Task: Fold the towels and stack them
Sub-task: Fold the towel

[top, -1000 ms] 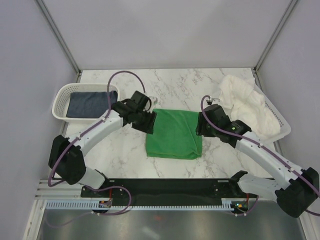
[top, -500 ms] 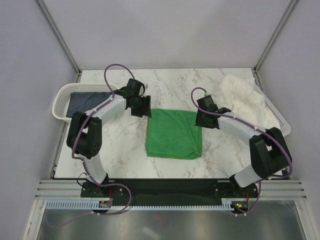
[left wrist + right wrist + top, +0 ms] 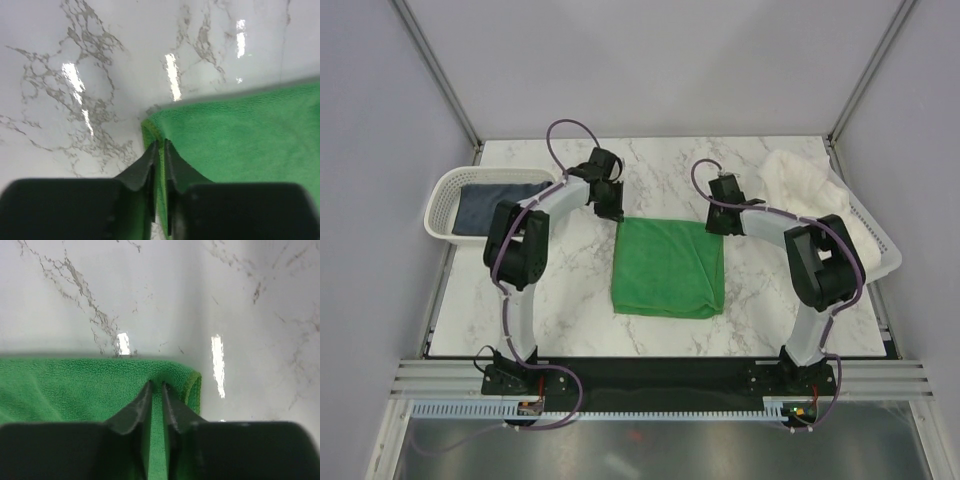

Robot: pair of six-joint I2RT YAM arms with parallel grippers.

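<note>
We see the green towel [image 3: 668, 268] lying folded mid-bench. The left gripper [image 3: 159, 146] pinches its far-left corner, the right gripper [image 3: 156, 386] its far-right corner, each apparently clamped on fabric. The navy towel [image 3: 490, 205] sits in the left-edge basket [image 3: 438, 203], the white towel [image 3: 815, 200] at the far-right corner.

Left arm [image 3: 517, 250] and right arm [image 3: 825, 265]: white shells, chunky black joint housings, a purple cable [image 3: 563, 127] looping along each. Left end effector [image 3: 159, 146] and right end effector [image 3: 156, 386] have slim matte-black tapering fingers [image 3: 142, 167].
</note>
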